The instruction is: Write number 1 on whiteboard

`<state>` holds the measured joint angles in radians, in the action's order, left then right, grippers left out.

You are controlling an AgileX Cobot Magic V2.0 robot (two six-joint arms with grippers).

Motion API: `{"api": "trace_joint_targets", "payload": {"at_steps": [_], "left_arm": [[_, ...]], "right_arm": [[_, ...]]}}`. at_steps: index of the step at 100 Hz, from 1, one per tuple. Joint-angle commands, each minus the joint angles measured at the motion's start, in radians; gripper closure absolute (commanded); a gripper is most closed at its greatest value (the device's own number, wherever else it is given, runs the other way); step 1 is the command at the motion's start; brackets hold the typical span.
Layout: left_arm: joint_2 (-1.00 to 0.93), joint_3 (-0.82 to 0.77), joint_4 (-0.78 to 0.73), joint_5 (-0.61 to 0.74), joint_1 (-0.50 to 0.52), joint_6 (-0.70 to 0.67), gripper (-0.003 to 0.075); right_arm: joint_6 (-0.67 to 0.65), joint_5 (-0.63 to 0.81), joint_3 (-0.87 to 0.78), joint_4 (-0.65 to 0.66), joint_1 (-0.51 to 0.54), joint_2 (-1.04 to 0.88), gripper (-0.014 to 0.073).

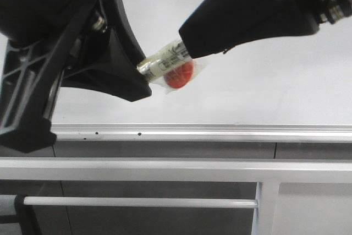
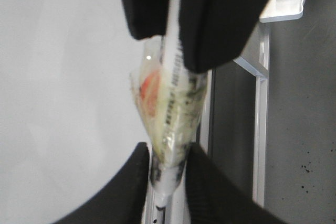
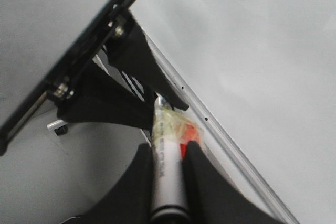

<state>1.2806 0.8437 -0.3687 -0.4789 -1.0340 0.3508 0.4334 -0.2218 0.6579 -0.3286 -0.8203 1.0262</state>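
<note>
Front view, starting closest to the camera: grey rails (image 1: 165, 169) and a thin white bar (image 1: 137, 202) run across the bottom, then comes the silver frame edge of the whiteboard (image 1: 231, 97), and the plain white surface fills everything beyond that. No number 1 on it anywhere I can see, so the writing hasn't started.

Above the board's near edge both arms meet on one marker (image 1: 165, 61), white barrel with an orange disc taped on under clear wrap. The left gripper (image 1: 140, 75) has its fingers closed on one end and the right gripper (image 1: 184, 48) is clamped on the other, so each has hold of it at once.

My guess at why it's held like that: it looks like either a handover or pulling the cap off, one arm steadying while the other pulls. Can't tell which end is the cap though, too blurry.

The left wrist view shows the marker (image 2: 170, 124) pinched between the dark pads (image 2: 126, 187), and the right wrist view shows that arm's own fingers (image 3: 142, 182) tight around the barrel (image 3: 167, 166).
</note>
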Motion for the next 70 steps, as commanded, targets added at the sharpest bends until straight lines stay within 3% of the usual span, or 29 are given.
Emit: {"api": "trace_joint_targets", "payload": {"at_steps": [1, 10, 30, 39, 51, 70], "left_arm": [[-0.05, 0.034, 0.019, 0.063, -0.005, -0.014, 0.044], [-0.083, 0.034, 0.059, 0.049, -0.005, -0.016, 0.0365], [-0.209, 0.034, 0.205, -0.072, -0.005, -0.025, 0.0374], [-0.283, 0.029, 0.249, -0.103, -0.005, -0.112, 0.0459], [-0.394, -0.005, 0.258, -0.114, -0.005, -0.205, 0.0736], [-0.57, -0.125, 0.249, -0.047, -0.005, -0.317, 0.0741]], "right_arm": [[0.008, 0.077, 0.035, -0.003, 0.0, -0.008, 0.066], [0.008, 0.068, 0.035, -0.01, 0.0, -0.01, 0.066], [0.008, 0.078, 0.035, -0.01, 0.0, -0.063, 0.066], [0.008, 0.072, 0.035, 0.012, 0.0, -0.102, 0.0659], [0.008, 0.046, 0.013, 0.017, 0.0, -0.174, 0.0659], [0.008, 0.048, -0.085, 0.017, 0.0, -0.333, 0.0657]]}}
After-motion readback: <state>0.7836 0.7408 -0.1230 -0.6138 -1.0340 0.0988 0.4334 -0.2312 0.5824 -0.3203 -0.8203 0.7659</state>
